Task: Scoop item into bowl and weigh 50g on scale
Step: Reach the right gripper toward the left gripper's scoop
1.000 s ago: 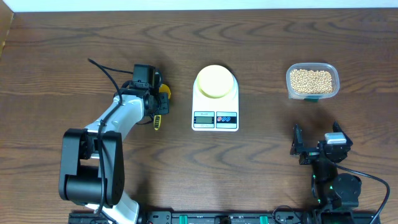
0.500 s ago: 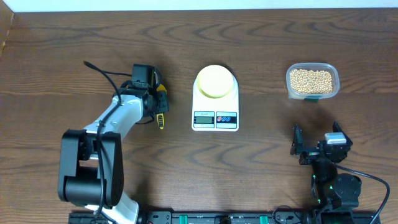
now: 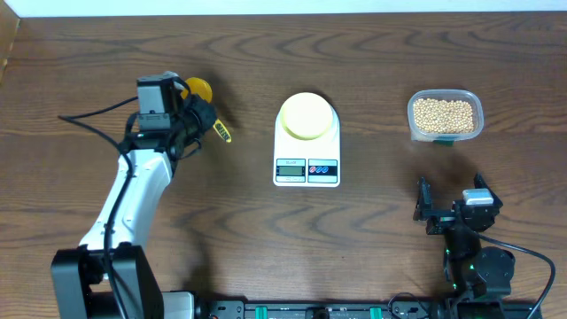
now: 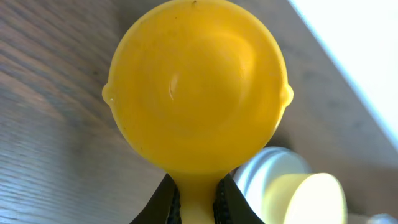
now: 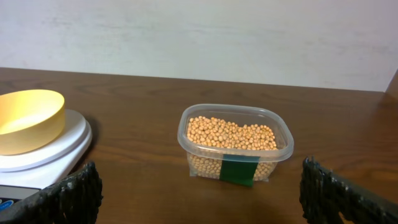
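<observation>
My left gripper point(image 3: 204, 112) is shut on the handle of a small yellow scoop point(image 3: 198, 88), held above the table left of the scale. In the left wrist view the empty scoop cup point(image 4: 196, 87) fills the frame, its handle pinched between the black fingers point(image 4: 166, 200). The pale yellow-green bowl point(image 3: 306, 116) sits empty on the white scale point(image 3: 306, 168). Beige beans point(image 3: 444, 113) fill a clear tub point(image 5: 235, 163) at the right. My right gripper point(image 3: 452, 197) rests open near the front right, facing the tub, its fingertips point(image 5: 69, 198) wide apart with nothing between them.
The scale's display and its red and blue buttons point(image 3: 323, 167) face the front edge. A green label point(image 5: 240, 170) marks the tub's near wall. A pale wall point(image 5: 199, 37) rises behind the table's far edge. The left arm's cable point(image 3: 89, 115) trails to the left.
The left gripper closed on the scoop's handle beside the scale, then lifted it and swung left and toward the back. The right arm has stayed still.
</observation>
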Robot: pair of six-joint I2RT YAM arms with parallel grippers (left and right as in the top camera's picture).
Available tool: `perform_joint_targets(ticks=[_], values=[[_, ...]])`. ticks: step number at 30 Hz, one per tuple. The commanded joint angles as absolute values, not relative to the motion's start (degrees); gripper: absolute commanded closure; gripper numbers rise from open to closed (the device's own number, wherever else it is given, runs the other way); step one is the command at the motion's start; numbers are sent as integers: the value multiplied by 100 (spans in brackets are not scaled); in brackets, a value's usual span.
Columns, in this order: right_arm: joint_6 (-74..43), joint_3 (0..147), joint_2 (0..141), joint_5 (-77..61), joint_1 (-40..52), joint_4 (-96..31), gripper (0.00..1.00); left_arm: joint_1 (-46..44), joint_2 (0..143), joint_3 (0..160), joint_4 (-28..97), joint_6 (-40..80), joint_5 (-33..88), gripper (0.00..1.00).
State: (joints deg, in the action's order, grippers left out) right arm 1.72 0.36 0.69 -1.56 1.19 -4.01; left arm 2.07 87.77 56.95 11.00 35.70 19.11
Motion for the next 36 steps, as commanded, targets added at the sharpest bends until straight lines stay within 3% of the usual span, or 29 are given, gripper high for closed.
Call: perform_joint_targets(ticks=[1,8,17,29,36], values=[[115,32,32,-167,95,-423,1,296,8637,5760,1037,4519,2359,92],[115,32,32,-167,95,-423,1,294,8630,5760,1033,5568,2519,92],[110,32,32,-167,95,-421,1,294,8630,5760,1035,5583,2749,93],[-454,73,32,-1387,95,239,1,266,8630,5760,956,5756,2816,93],[-1070,749,344,-1518,95,235,1,266,8630,5760,80,6042,3872,93]])
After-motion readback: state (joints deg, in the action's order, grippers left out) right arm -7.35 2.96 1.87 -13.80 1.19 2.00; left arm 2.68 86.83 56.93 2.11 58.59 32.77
